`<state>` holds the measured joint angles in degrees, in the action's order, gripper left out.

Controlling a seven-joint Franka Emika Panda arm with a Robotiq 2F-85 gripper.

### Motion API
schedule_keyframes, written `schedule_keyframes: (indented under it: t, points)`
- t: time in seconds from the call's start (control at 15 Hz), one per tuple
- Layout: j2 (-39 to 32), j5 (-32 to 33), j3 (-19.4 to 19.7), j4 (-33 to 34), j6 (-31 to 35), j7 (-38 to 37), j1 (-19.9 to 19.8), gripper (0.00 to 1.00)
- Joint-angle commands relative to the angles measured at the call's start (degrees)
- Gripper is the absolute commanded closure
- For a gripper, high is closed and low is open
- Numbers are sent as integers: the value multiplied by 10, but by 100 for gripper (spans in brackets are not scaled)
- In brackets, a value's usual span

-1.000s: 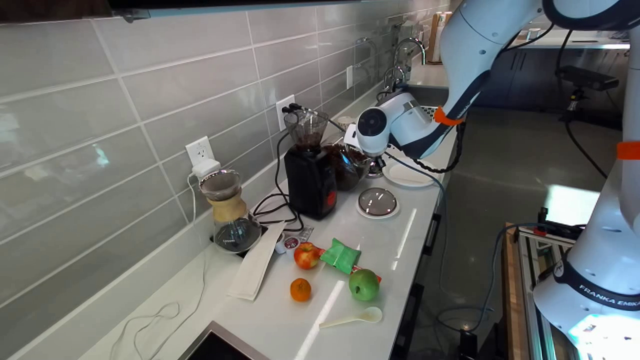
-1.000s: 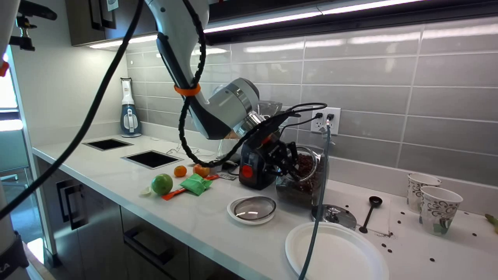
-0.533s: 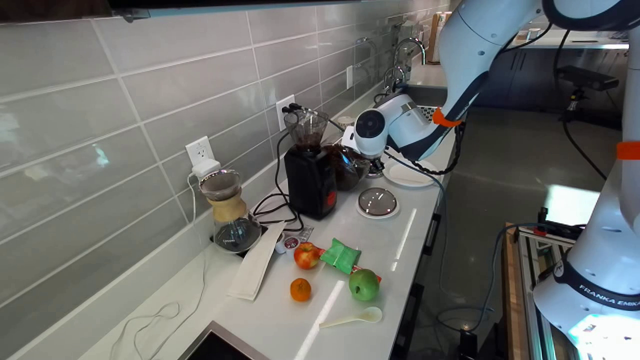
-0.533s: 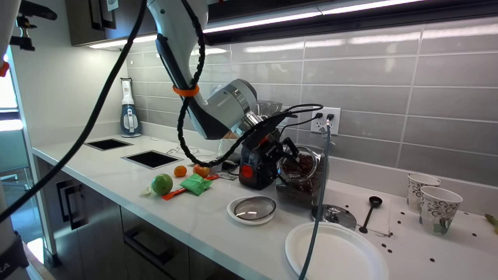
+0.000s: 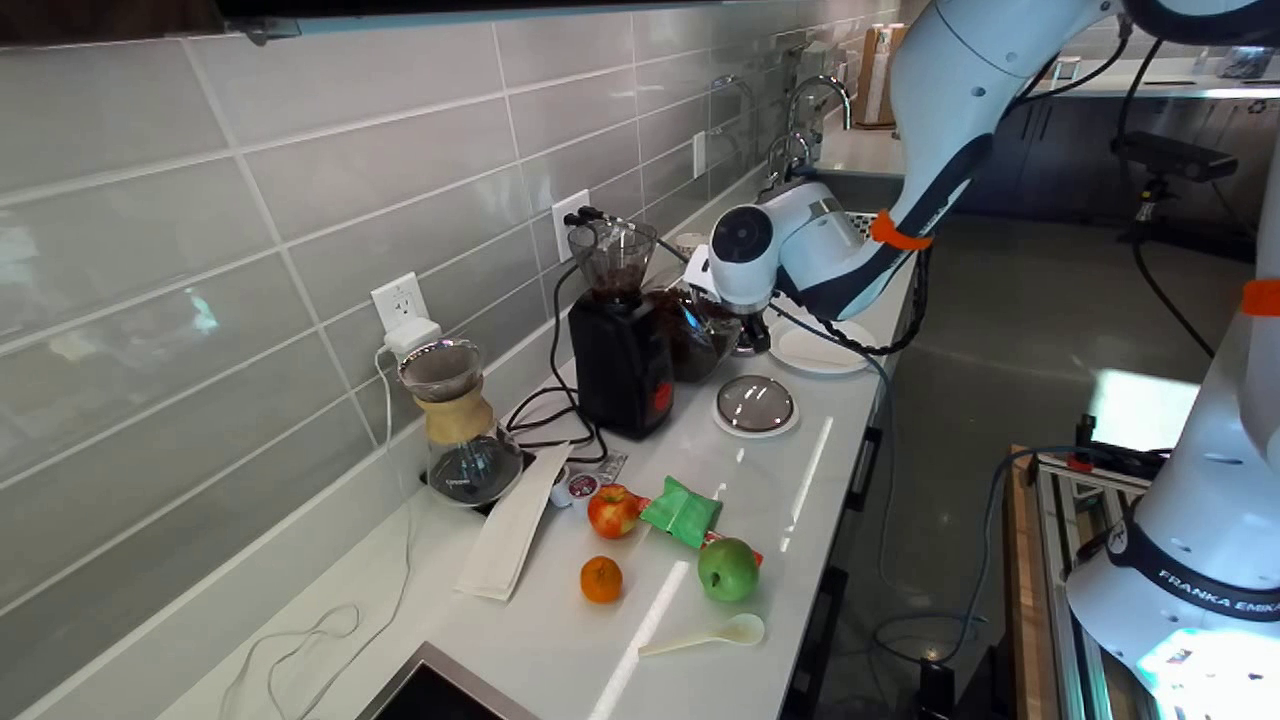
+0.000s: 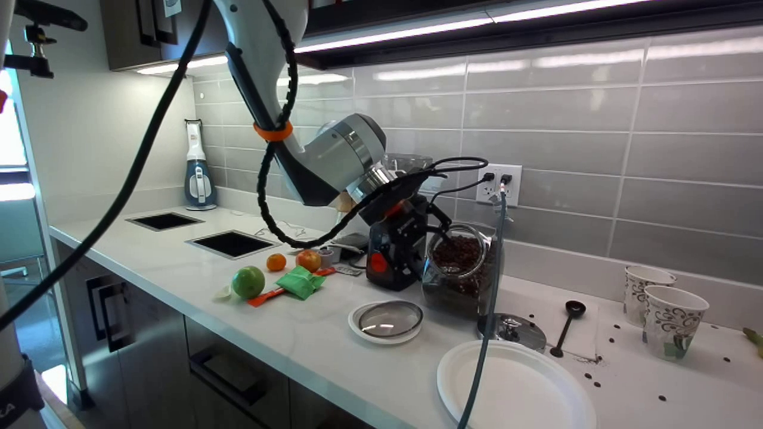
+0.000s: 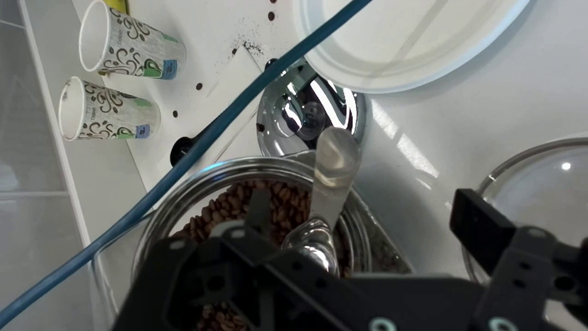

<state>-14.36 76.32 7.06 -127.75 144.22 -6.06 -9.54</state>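
1. I have my gripper [image 7: 367,207] open at the mouth of the jar [image 7: 257,168], jaws wide apart and gripping nothing.
2. The scoop [image 7: 334,179] leans in the jar's mouth, its lower end inside with the beans [image 7: 287,200], its handle poking out past the rim. From the wrist view I see it in the gap between the jaws; I cannot tell whether either one touches it.
3. In that view one jaw shows in front of the jar's opening, the other by a round lid [image 7: 551,184].
4. The grinder [image 5: 625,365] stands just beside the jar on the worktop [image 5: 680,690].
5. A metal lid [image 6: 524,333] lies near the jar, just beside a white plate [image 6: 530,387]; a blue cable [image 7: 229,115] crosses my wrist view.
6. In an exterior view I see a black spoon [image 6: 575,308] and two cups [image 6: 679,316].
7. A green apple [image 5: 728,570], a red apple [image 5: 611,513] and an orange [image 5: 601,579] sit well apart from the jar.
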Motion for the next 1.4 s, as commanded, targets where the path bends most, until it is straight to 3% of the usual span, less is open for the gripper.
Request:
schedule_keyframes:
  t: [0.0,0.4,0.6,0.73,1.13,1.33]
  points:
    - [66,-8,4,-57,11,-15,0,0]
    - [175,64,15,-119,53,-75,-4,0]
    - [228,145,23,-143,107,-152,-14,0]
    - [254,166,35,-155,159,-187,-23,0]
    - [302,133,102,-180,311,-252,-56,0]
    - [300,113,144,-189,412,-247,-66,0]
